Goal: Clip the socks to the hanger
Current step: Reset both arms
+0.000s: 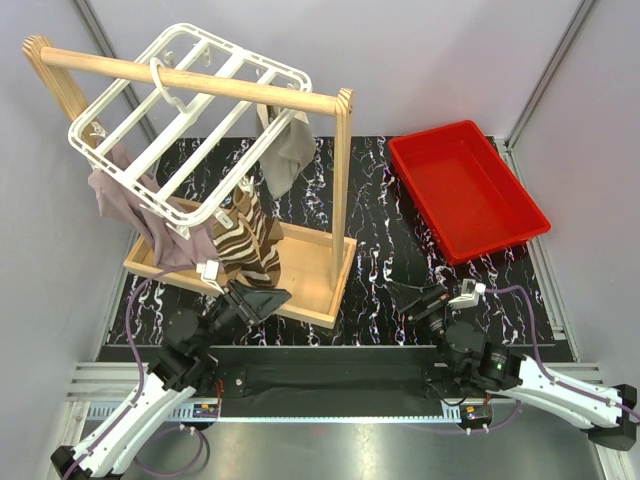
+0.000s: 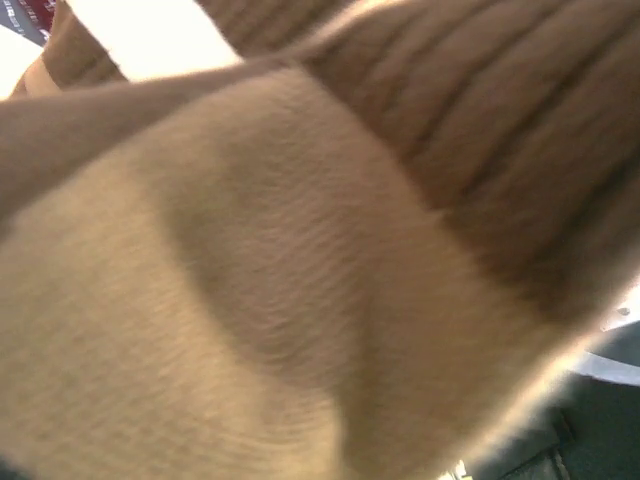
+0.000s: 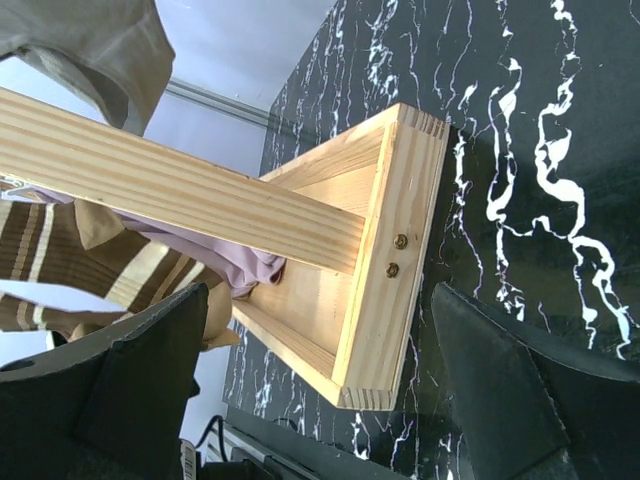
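Note:
The striped brown-and-cream socks (image 1: 250, 240) hang under the near corner of the white hanger (image 1: 245, 52), which hangs by its hook on the wooden rail. My left gripper (image 1: 262, 298) is right at the socks' lower end. Sock fabric (image 2: 300, 250) fills the left wrist view and hides the jaws. My right gripper (image 1: 425, 300) is open and empty, low over the black marbled mat, right of the stand. In the right wrist view its fingers (image 3: 130, 390) frame the stand's base corner, with the socks (image 3: 90, 265) behind at the left.
The wooden rail stand's base tray (image 1: 300, 290) lies at the left, behind the left arm. Mauve cloths (image 1: 120, 200) hang at the hanger's left, a grey-beige cloth (image 1: 288, 155) at its right. A red bin (image 1: 465, 190) stands at the back right.

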You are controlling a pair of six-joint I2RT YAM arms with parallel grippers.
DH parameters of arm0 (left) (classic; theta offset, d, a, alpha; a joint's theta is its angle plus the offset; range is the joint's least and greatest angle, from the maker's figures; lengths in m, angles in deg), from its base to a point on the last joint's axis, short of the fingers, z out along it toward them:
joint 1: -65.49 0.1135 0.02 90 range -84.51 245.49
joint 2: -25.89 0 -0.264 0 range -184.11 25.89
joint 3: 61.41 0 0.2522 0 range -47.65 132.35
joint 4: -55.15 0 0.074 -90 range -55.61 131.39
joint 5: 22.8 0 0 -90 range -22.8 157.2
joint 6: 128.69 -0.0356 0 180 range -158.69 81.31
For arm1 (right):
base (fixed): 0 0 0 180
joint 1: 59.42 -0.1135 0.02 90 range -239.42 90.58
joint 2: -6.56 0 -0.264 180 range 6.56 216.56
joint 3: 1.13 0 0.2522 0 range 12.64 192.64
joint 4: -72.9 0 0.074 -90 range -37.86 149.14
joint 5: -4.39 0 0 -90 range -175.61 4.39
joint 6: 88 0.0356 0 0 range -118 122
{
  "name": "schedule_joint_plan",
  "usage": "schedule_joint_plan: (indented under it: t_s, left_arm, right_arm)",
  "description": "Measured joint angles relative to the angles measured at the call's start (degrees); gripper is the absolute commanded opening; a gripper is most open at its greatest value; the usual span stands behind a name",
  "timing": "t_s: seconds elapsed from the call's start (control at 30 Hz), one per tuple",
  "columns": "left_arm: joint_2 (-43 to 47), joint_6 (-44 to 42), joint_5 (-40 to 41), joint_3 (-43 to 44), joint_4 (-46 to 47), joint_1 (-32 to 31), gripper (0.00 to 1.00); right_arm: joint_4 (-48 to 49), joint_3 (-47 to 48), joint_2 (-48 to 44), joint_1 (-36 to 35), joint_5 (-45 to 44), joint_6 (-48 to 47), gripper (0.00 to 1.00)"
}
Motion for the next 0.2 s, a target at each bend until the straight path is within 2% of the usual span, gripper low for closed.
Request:
schedule_joint_plan:
  t_s: [0.2]
  left_arm:
    - [0.00,-0.26,0.87,0.00,-1.92,0.00,0.99]
  right_arm:
    - [-0.04,0.02,-0.07,0.00,-0.52,0.35,1.00]
